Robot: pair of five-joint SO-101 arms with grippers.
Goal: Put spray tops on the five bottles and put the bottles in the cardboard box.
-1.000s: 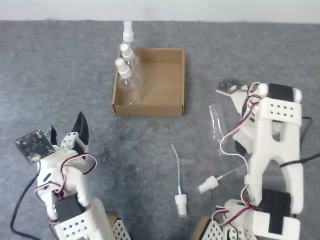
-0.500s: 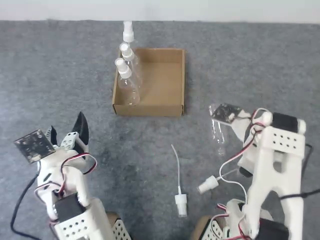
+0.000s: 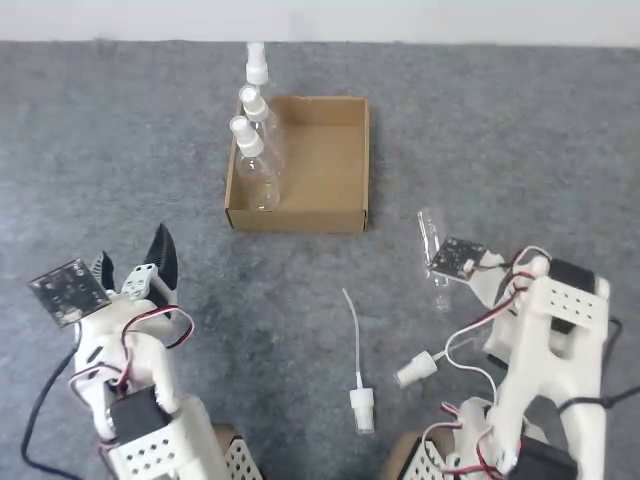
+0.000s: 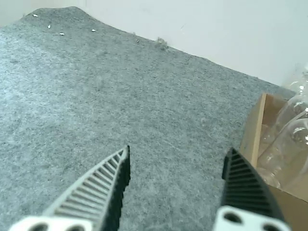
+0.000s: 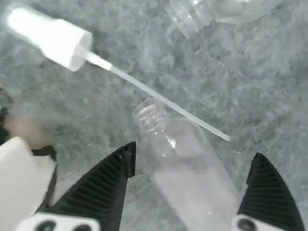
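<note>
Note right gripper (image 5: 195, 151) now lowered, jaws spread, astride clear uncapped plastic bottle (image 5: 202, 185) at right; expect grasp for capping.

Worktop (image 3: 120, 150): grey felt, mottled with a fine lighter fleck.
Box (image 3: 300, 218): plain brown cardboard, upper middle of the high view.
Capped bottles (image 3: 258, 175): clear, each with a white spray top.
Loose bottle (image 5: 187, 173): clear, with fine ridges at the neck.
Loose spray tops (image 3: 361, 408): white, with thin pale tubes.
Left pincer (image 4: 179, 151): one finger white with a black ribbed edge, the other black and ribbed.
Right pincer (image 5: 195, 150): black fingers on white bases.
Arms (image 3: 150, 420): white shells, black motors, red, white and black wires.
Wall (image 3: 450, 18): plain white strip along the top.
</note>
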